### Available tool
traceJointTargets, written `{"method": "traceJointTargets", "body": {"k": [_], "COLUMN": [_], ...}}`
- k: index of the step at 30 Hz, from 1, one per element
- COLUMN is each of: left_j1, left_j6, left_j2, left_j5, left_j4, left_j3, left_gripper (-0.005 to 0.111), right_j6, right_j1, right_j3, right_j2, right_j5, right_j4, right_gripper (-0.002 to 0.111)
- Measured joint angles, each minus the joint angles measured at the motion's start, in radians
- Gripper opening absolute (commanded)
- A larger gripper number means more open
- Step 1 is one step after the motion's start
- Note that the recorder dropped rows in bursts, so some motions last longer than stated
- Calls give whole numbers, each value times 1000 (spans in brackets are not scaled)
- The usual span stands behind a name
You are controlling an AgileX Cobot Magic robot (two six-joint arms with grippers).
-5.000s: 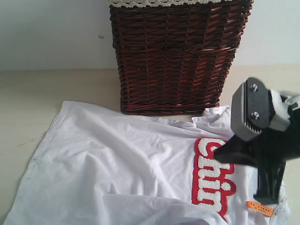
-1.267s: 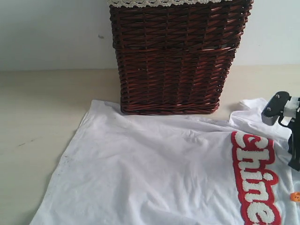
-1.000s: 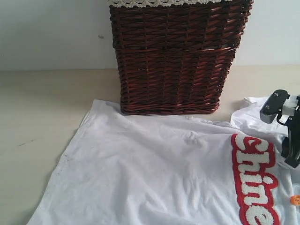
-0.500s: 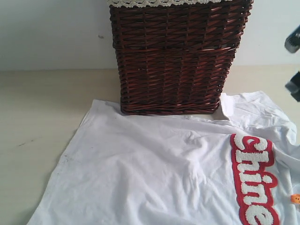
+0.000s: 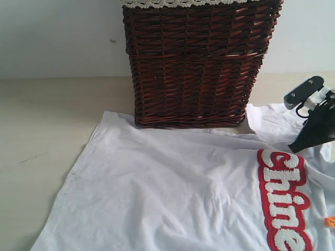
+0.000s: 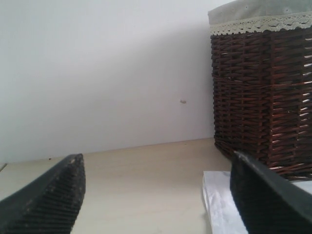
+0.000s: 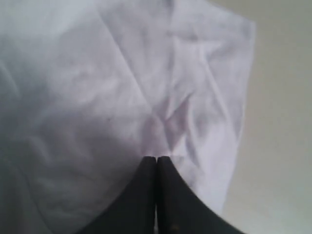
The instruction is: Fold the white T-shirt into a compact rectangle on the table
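Your right pincer (image 7: 156, 162) has its jaws pressed together, tips at the sleeve of the shirt (image 5: 172, 193) on the right of the exterior view; you cannot tell whether any cloth is caught between them. Your left pincer (image 6: 156, 163) stands wide with nothing in it, high over the table (image 5: 47, 115) near a shirt corner and the basket (image 5: 193, 68). The shirt lies spread on the table, its far edge at the basket's foot, the red patch (image 5: 282, 201) beside the right pincer.
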Motion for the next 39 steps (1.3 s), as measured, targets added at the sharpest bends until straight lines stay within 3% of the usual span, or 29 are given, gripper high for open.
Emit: {"method": "traceJointTargets", "body": {"k": [12,19,25,30,33,39], "left_j1": [0,0,0,0,0,0], "left_j6": [0,0,0,0,0,0], "left_j2": [0,0,0,0,0,0], "left_j5": [0,0,0,0,0,0], "left_j4": [0,0,0,0,0,0], "left_j3": [0,0,0,0,0,0], "left_gripper": [78,78,78,78,78,78], "right_j6": [-58,-57,10,78,5,-625], "right_j1": [0,0,0,0,0,0], "right_j3": [-78,-241,-280,-280,-286,-233], "right_j2": [192,279,225,67,-36,-199], "right_j5": [-302,-305,-263,-7,229,982], "right_j4": [19,137,173,183,189,251], "right_gripper": [0,0,0,0,0,0]}}
